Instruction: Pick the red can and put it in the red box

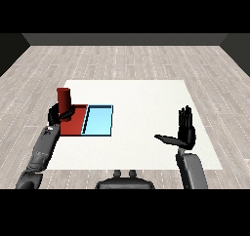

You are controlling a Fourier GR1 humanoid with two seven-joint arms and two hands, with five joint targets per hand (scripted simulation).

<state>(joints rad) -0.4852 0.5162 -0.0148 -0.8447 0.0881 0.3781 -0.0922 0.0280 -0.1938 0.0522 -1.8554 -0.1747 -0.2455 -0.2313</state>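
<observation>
The left hand (pixel 59 115) is curled round the lower part of the red can (pixel 64 99), thumb and fingers wrapped about it; the can stands upright, its top clear above the hand; it sits over the left edge of the red tray (pixel 77 123), at about 9 o'clock from the tray's middle; whether its base touches the tray floor or hangs above it cannot be told, since the hand hides the bottom. The left forearm (pixel 43 147) runs up from the lower left corner toward 1 o'clock. The blue tray (pixel 99 121) lies touching the red tray, at 3 o'clock from it; both lie on the left half of the white table (pixel 146 132). The right hand (pixel 186 131) is well apart from the trays, at 3 o'clock from the blue one, raised over the table's right side; its fingers stand straight and point to 12 o'clock, the thumb stretched out toward 9 o'clock, holding nothing; its forearm (pixel 193 170) comes up from the lower right.
</observation>
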